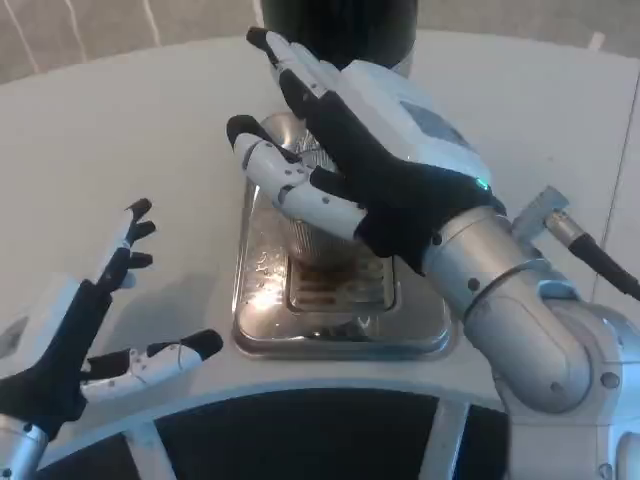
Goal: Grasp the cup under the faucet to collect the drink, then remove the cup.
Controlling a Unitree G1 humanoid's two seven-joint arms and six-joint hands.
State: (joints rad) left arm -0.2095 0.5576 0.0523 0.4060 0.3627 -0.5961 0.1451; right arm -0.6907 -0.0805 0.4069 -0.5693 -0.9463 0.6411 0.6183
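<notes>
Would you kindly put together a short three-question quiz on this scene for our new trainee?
1. True or false: the left hand holds the cup.
2. Which hand hovers above the cup? A) left B) right C) both
3. Fill in: the cup stands on the metal ____, in front of the dark dispenser.

Key: 1 false, the left hand hovers open over the white table. 2 B, the right hand. 3 drip tray.

you look down from the robot's head, close over the white table (120, 130), facing forward toward the metal drip tray (262, 300), forearms entering from the lower edge.
</notes>
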